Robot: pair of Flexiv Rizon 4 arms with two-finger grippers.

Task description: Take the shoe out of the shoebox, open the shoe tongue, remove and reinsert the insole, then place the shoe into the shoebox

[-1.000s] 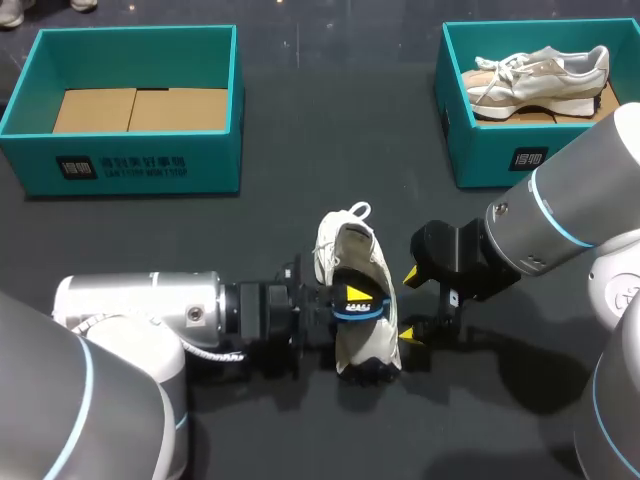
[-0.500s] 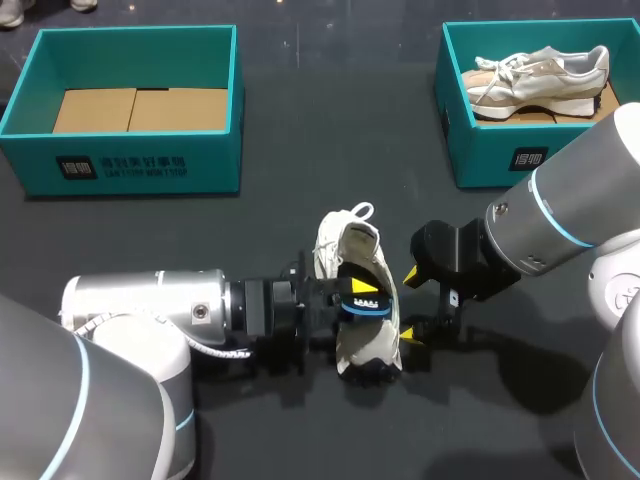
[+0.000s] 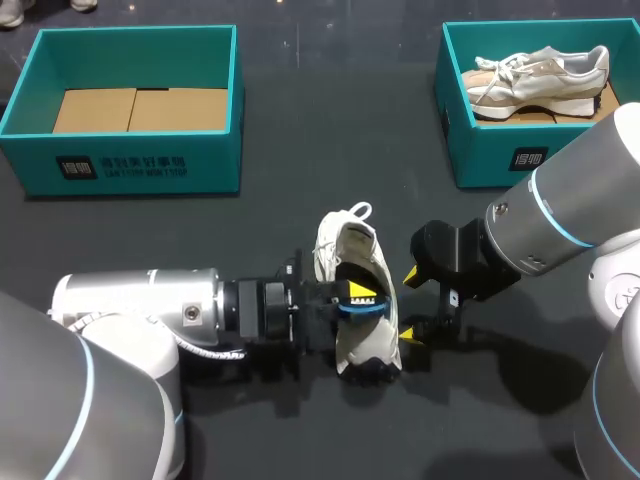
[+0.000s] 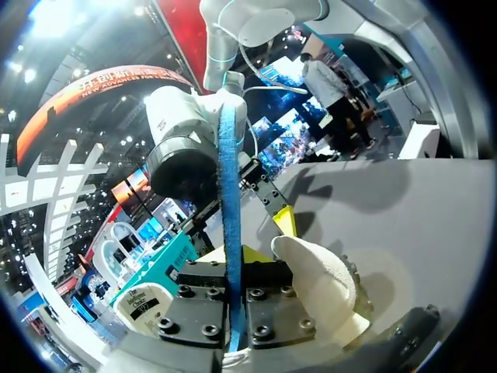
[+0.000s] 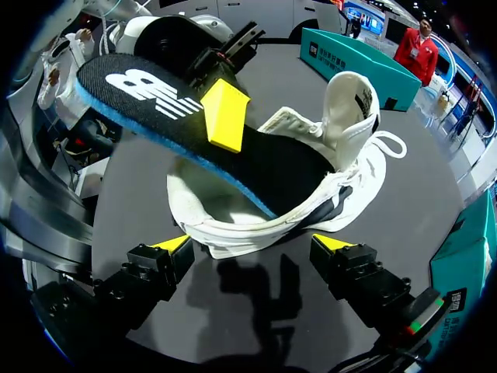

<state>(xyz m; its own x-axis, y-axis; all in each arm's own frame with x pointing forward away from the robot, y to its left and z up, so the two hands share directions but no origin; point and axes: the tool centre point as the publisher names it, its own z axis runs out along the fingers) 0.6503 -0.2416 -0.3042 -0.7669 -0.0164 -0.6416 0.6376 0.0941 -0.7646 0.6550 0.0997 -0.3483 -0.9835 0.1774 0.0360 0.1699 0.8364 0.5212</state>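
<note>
- Left arm point(image 3: 140, 315) comes in from the lower left and lies low and nearly level over the table point(image 3: 300, 170), wrist pointing toward the middle.
- Left gripper point(image 3: 358, 298) sits at the heel end of the shoe point(image 3: 345, 245), clamped on the insole point(image 5: 155, 85). One yellow finger point(image 5: 225, 116) presses on the insole's top face. The finger under it is hidden in the right wrist view.
- Insole is black with a blue edge. Its heel end is lifted clear of the shoe and its front end is down inside the shoe.
- In the left wrist view the insole shows edge-on as a blue strip running out ahead between the gripper's fingers, with the white shoe just beside it.
- Shoe is white and rests on the table at the middle, toe toward the far side, tongue folded up and open.
- Right arm point(image 3: 560, 210) enters from the right, bent, with its gripper pointing at the shoe's side.
- Right gripper point(image 3: 408, 305) is released, fingers spread wide and holding nothing, just beside the shoe and close to the table.
- Left shoebox point(image 3: 130, 165), teal, is at the far left with cardboard in the bottom.
- Right shoebox point(image 3: 500, 155), teal, is at the far right and holds a second shoe point(image 3: 545, 70) lying on its side.
</note>
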